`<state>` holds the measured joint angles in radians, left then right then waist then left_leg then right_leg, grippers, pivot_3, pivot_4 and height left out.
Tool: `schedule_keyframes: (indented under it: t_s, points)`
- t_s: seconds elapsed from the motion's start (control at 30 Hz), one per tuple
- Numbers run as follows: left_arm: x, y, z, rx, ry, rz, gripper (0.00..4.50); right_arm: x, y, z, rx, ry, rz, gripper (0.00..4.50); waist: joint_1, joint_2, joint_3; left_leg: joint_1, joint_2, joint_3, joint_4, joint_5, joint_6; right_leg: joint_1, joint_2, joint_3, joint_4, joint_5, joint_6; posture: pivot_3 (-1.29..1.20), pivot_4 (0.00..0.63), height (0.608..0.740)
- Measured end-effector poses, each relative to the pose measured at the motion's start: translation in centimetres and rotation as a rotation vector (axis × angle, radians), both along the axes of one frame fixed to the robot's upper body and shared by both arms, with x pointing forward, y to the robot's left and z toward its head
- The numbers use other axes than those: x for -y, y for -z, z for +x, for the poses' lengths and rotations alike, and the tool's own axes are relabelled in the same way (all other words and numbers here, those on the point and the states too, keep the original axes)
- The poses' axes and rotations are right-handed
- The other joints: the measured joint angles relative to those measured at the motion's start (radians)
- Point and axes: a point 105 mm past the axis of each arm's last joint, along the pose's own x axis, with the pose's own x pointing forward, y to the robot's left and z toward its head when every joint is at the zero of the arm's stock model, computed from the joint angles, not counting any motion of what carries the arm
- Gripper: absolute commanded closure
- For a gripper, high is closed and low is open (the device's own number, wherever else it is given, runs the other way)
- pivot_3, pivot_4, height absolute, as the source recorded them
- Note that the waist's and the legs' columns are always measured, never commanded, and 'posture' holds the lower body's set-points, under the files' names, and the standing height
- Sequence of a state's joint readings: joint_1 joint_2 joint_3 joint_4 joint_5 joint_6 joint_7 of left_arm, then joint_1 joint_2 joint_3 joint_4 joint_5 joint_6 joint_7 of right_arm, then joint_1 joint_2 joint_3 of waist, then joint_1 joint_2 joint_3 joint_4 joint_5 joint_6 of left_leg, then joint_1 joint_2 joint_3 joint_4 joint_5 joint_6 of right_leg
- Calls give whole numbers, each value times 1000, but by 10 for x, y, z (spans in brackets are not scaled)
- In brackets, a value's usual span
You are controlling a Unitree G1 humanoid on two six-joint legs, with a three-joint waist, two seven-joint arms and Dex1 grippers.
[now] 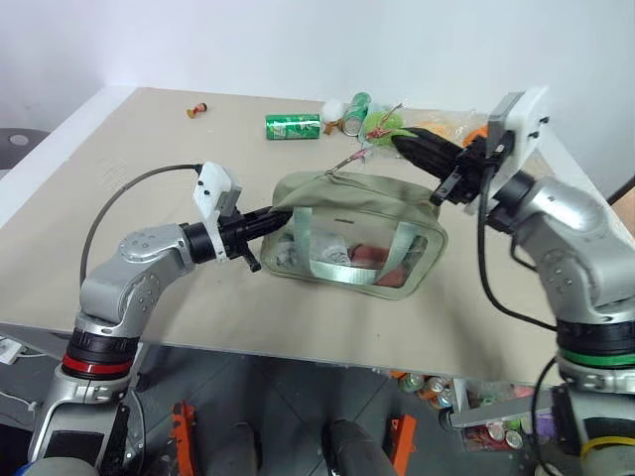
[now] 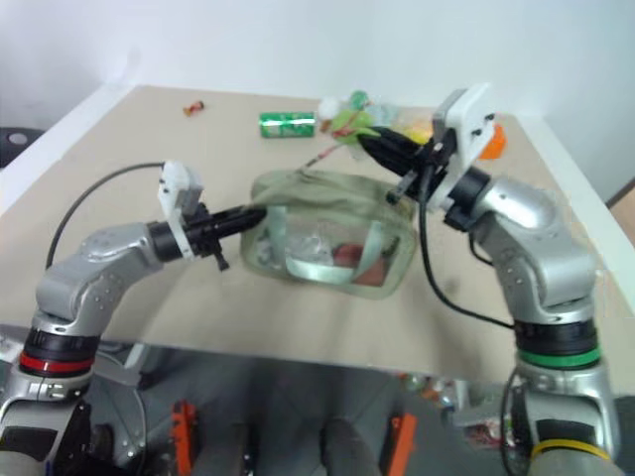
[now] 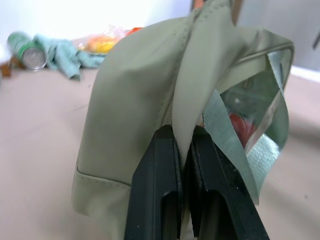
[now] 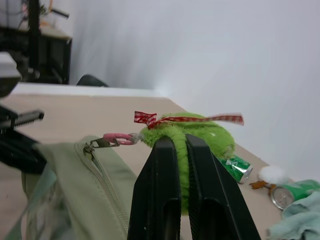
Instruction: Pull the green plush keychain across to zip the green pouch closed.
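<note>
The left jaws are shut on an end fold of the green pouch, anchoring it on the surface against the zipper pull. The right jaws are clamped on the green plush keychain, whose pink link leads straight to the slider just beyond them, lining the pull along the zipper.

Green soda can lying on table; second can, white ball, teal glove nearby.
</note>
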<state>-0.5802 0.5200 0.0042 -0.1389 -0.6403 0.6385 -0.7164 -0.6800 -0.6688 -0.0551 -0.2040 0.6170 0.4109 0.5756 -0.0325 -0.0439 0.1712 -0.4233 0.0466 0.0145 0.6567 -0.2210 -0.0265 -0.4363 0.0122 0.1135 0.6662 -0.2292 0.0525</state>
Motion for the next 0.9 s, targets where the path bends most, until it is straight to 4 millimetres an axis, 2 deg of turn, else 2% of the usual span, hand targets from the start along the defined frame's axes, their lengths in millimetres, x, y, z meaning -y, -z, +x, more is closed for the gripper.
schedule_keyframes:
  t_s: [0.2, 0.43, 0.73, 0.9]
  points:
    - [-2, -1, -1, -44, 3, -41, 4500, 0, 5, 6, 11, 30, -26, 4480, 0, 0, 0, 0, 0, 0, 0, 0, 0, 0, 0, 0, 0, 0, 0, 0, 150, 740]
    - [-1, -4, -2, -38, 10, -59, 4500, 15, 16, 10, 10, 41, -110, 4480, 0, 0, 0, 0, 0, 0, 0, 0, 0, 0, 0, -1, 0, 0, 0, 0, 150, 740]
    - [3, -11, -3, -5, 31, -63, 4500, 29, 13, 9, 52, 43, -188, 4480, -1, 0, 0, 0, 0, -1, 0, 0, 0, 0, 0, -1, 0, 0, -1, 0, 150, 740]
    - [7, -9, -5, 0, 46, -56, 4500, 35, 10, 8, 68, 52, -219, 4480, 0, 0, 0, 0, 0, -1, 0, 0, 0, 0, 0, -1, 0, 0, -1, 0, 150, 740]
